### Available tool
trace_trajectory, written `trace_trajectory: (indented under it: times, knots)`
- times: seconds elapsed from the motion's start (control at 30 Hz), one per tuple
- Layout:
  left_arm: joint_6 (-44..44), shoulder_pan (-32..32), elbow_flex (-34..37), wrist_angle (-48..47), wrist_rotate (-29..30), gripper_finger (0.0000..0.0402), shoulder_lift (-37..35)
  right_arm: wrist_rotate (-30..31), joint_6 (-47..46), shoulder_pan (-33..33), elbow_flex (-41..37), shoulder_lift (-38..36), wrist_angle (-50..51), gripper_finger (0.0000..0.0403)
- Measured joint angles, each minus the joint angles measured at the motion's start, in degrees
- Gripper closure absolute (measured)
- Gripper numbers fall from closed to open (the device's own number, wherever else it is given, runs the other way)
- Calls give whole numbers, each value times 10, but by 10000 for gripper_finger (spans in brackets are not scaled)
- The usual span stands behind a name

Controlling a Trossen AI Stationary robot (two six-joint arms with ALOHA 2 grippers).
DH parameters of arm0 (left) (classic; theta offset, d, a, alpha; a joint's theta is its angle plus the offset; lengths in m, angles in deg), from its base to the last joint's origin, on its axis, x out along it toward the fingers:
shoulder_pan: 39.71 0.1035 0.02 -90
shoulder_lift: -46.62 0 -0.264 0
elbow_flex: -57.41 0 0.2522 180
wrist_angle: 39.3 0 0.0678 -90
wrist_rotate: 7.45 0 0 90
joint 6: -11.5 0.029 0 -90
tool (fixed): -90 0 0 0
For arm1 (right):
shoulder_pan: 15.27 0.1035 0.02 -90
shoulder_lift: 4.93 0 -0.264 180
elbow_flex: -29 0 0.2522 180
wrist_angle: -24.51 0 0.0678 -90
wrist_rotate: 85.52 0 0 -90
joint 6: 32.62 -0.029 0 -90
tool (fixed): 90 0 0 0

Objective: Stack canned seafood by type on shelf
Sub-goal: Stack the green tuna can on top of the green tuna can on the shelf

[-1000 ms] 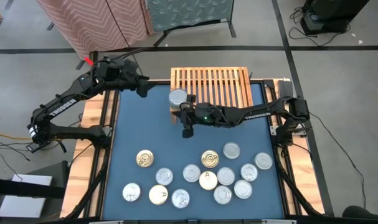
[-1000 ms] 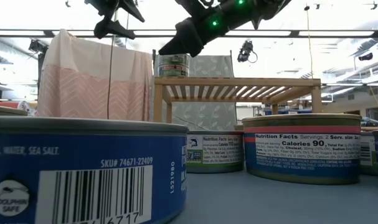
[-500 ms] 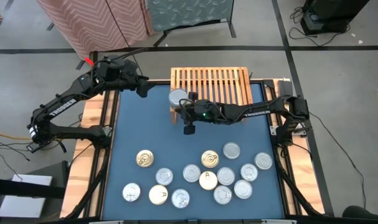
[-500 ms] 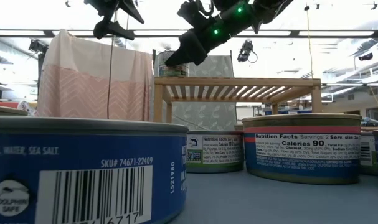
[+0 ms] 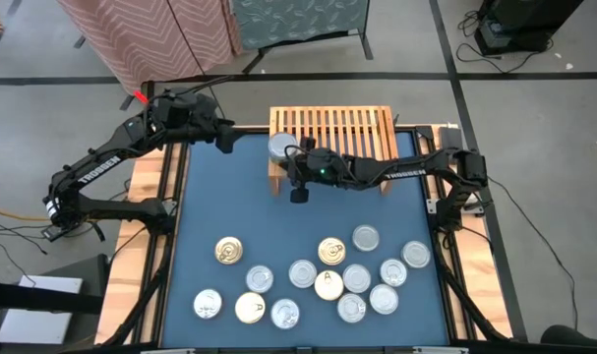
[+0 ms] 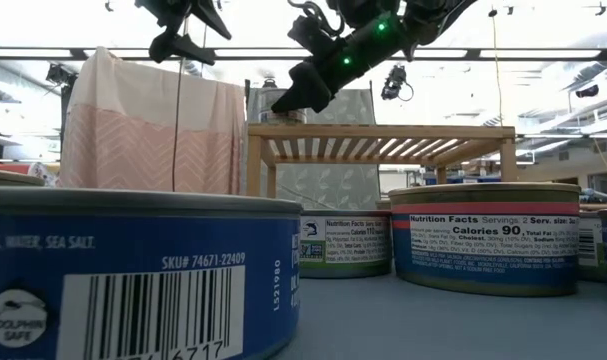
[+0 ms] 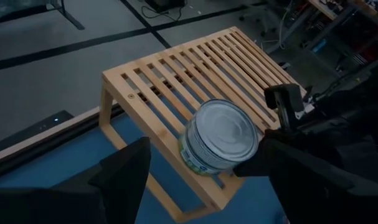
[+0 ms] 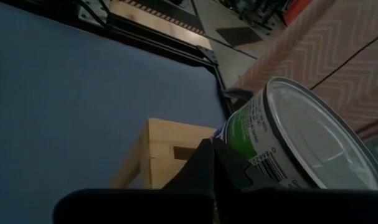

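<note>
At the upper left of the overhead frame, the left gripper [image 5: 222, 138] hangs over the left border of the dark blue table mat [image 5: 229, 211], its two dark fingers [image 7: 123, 174] spread apart and holding nothing. Right of it, at upper centre, stands the low light-wood slatted shelf [image 5: 352, 133], set against the far edge of the mat. A round silver-topped tin with a green and white label [image 5: 281, 147] sits on the shelf's front left corner. The right gripper [image 5: 298, 187], reaching in from the right side of the frame, is just beside that tin at the shelf's front edge; its fingers are pressed together, and the right wrist view shows the tin right at their tips, though whether they touch it cannot be told. In the level view the gripper's tip [image 6: 293, 98] sits just above the shelf top [image 6: 383, 131].

Across the lower half of the overhead frame, from lower left to lower right, the other flat round tins [image 5: 357, 279] lie on the mat: mostly silver-topped, with two gold-topped ones [image 5: 229, 251] and two cream-topped ones [image 5: 250, 308] among them.
</note>
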Motion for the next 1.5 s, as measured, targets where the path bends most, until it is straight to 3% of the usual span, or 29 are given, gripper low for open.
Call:
trace_trajectory:
  times: [0.47, 0.67, 0.83, 0.97, 1.5]
  knots:
    - [1, 0, 0, 0, 9, 90, 0, -24, 30, -34, 0, 0, -9, 402]
    - [2, 0, 0, -2, 17, 90, 0, -35, 30, -20, -1, -11, -43, 402]
    - [13, 0, 0, -10, 23, 90, 0, -27, 30, -1, -1, -41, -16, 402]
    - [14, 0, 1, -13, 32, 90, 0, 13, 14, 0, 0, -50, 22, 402]
    - [15, 0, 1, -15, 47, 90, 0, -1, -1, -34, -1, -28, 72, 402]
